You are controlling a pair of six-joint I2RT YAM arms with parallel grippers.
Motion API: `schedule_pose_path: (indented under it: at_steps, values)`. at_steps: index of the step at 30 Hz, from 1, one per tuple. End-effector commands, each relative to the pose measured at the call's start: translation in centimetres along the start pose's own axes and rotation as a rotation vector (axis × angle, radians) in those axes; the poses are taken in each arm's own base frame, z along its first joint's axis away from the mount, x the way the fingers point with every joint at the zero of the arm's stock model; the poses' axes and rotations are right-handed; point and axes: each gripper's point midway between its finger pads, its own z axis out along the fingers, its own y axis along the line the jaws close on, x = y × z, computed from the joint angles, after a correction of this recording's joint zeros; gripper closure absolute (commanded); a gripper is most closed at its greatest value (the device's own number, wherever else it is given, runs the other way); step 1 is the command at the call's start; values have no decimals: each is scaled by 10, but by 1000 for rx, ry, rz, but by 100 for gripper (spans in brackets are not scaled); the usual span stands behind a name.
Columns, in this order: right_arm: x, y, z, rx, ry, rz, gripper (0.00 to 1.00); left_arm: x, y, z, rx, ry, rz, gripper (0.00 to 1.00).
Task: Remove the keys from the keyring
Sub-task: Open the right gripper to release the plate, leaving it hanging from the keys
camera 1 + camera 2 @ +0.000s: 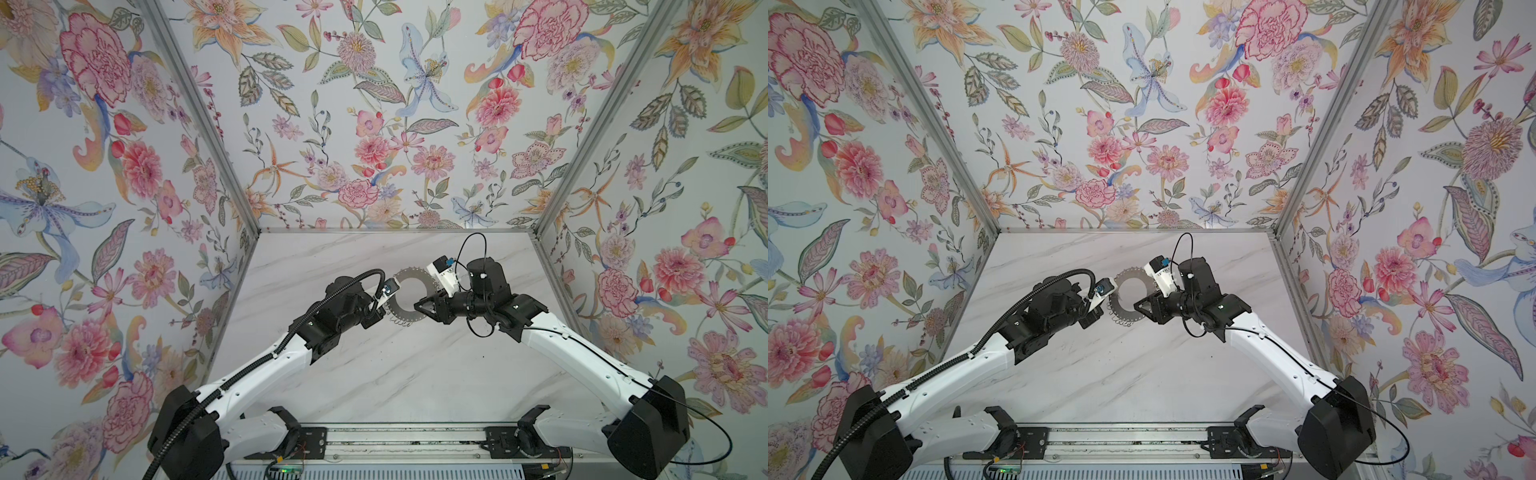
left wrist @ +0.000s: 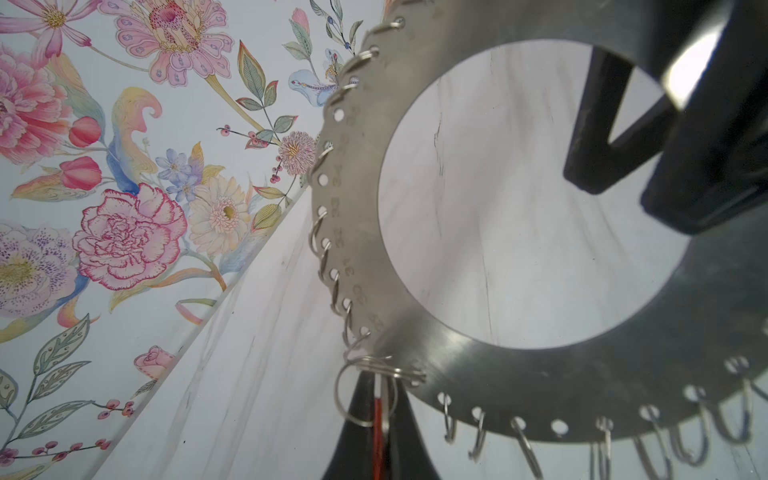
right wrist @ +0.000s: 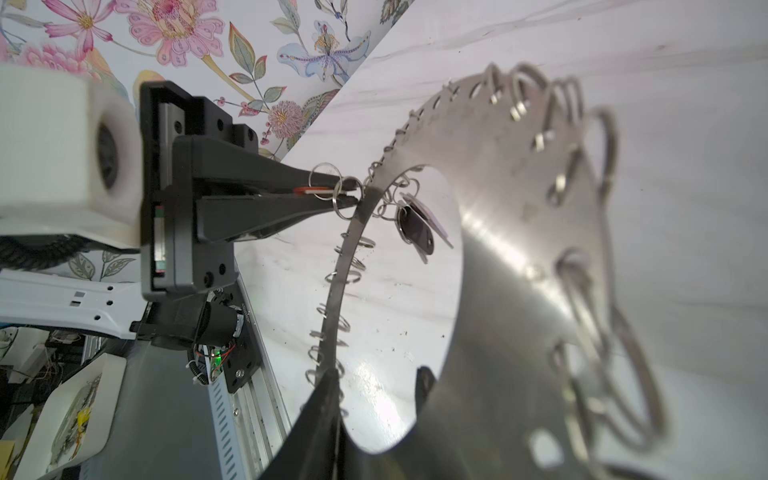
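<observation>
The keyring [image 1: 409, 318] is a flat silver ring edged with wire loops, tilted up between both grippers over the marble table. My left gripper [image 2: 380, 415] is shut on the orange-red fob [image 2: 377, 419], which hangs from a split ring [image 2: 353, 399] on the keyring's rim [image 2: 519, 386]. The right wrist view shows that grip too, left gripper [image 3: 353, 195] on the fob [image 3: 307, 191]. A black-rimmed tag with a small key [image 3: 415, 232] and a pale tag [image 3: 434, 222] hang from the rim. My right gripper [image 3: 376, 374] straddles the ring's band, jaws apart.
Floral walls [image 1: 124, 208] close in the marble table [image 1: 374, 374] on three sides. A metal rail [image 1: 399, 440] with both arm bases runs along the front edge. In the right wrist view a white tray [image 3: 70, 419] lies beyond the rail.
</observation>
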Motion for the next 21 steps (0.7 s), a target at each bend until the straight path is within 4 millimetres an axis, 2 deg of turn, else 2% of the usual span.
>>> schedule_pose_path:
  at_steps: [1, 6, 17, 21]
  values:
    - [-9, -2, -7, 3, -60, -8, 59, -12, 16, -10, -31, -7, 27, 100]
    - [-2, -15, -16, 38, -67, 7, 46, -17, 24, -15, -36, 0, 29, 100]
    - [15, -32, -29, 94, -51, 20, 39, -16, 29, -20, -19, 43, 53, 100]
    - [9, -31, -34, 88, -81, 7, 38, -19, 28, -23, 0, 47, 58, 100]
